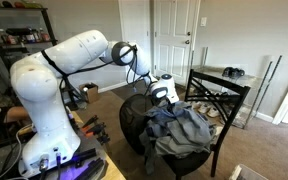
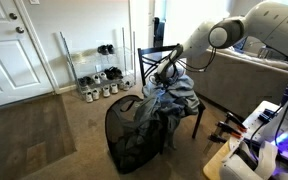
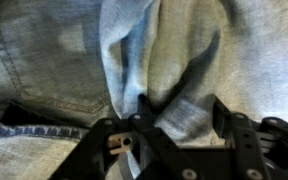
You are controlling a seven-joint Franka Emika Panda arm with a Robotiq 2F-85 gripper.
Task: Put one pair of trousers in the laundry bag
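Note:
A heap of blue denim trousers (image 1: 184, 128) (image 2: 172, 95) lies on the seat of a black chair (image 1: 222, 95). Part of it hangs over the rim of the laundry bag (image 1: 134, 120) (image 2: 129, 145), a round black mesh hamper on the carpet against the chair. My gripper (image 1: 167, 98) (image 2: 164, 72) is down on top of the heap. In the wrist view, denim (image 3: 54, 50) fills the picture. The gripper (image 3: 181, 112) has its fingers (image 3: 144, 108) apart, with a raised fold of denim between them that touches both.
A wire rack with shoes (image 2: 99, 80) stands by the wall next to a white door (image 2: 9, 50). A pale sofa (image 2: 249, 80) is behind the chair. A dark shelf unit (image 1: 14, 35) stands behind the arm's base. Bare carpet (image 2: 34, 140) lies in front of the bag.

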